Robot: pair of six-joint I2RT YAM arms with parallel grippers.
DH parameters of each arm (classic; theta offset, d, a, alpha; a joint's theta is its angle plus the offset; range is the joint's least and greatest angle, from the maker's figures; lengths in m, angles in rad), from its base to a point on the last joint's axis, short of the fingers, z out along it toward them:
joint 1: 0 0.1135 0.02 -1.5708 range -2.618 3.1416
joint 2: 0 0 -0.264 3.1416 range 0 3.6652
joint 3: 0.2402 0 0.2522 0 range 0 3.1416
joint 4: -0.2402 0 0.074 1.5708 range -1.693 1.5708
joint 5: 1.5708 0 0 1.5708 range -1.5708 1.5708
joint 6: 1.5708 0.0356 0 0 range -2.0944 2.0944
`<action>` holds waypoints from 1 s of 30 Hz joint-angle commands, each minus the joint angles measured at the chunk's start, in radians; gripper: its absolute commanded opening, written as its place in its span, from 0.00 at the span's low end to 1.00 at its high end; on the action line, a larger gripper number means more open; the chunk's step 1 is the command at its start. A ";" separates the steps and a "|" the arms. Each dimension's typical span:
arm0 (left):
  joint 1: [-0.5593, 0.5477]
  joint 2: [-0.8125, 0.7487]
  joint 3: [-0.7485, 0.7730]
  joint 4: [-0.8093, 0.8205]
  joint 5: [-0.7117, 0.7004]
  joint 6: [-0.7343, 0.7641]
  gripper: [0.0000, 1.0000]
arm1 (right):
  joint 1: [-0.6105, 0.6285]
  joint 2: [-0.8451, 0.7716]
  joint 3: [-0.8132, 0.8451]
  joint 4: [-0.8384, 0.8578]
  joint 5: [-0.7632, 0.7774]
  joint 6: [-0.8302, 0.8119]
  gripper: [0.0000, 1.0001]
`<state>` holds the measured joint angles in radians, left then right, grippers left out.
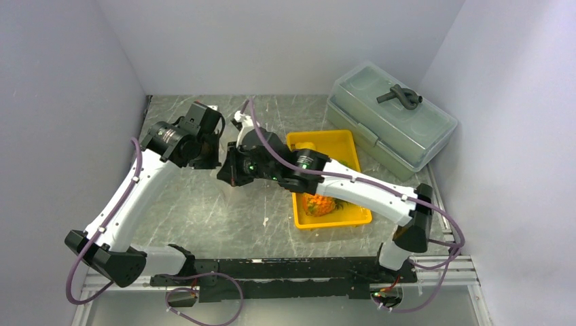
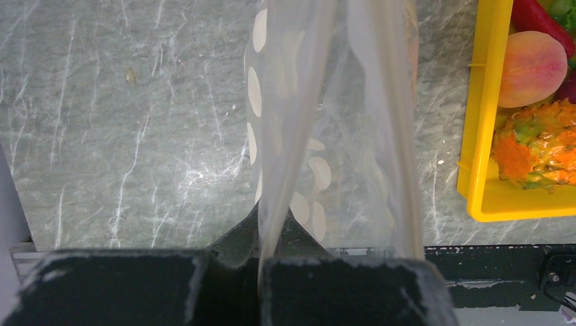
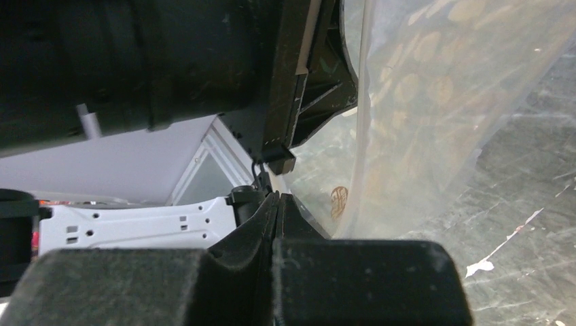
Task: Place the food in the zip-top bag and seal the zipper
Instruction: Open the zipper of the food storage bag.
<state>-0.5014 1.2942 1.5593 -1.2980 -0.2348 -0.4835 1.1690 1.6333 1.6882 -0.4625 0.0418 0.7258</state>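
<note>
While other food (image 2: 536,139) lies in the tray (image 2: 483,136), the left claw (image 2: 261,261) pinches the bag of food and the right claw (image 3: 277,231) is clenched at its edge; only sealing remains.

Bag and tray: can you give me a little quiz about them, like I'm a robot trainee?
1. Fill in: the tray is coloured ____.
2. True or false: the pineapple lies inside the bag.
3. The left gripper is pinching: A tray, B bag, C pineapple.
Key: 1 yellow; 2 false, it lies in the tray; 3 B.
</note>
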 commanded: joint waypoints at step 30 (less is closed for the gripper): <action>-0.045 -0.104 -0.080 0.020 0.040 0.023 0.00 | -0.031 0.136 0.121 -0.174 0.410 0.050 0.00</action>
<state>-0.5327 1.2293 1.4960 -1.2903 -0.2211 -0.4786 1.1633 1.7561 1.7542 -0.6430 0.4164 0.7700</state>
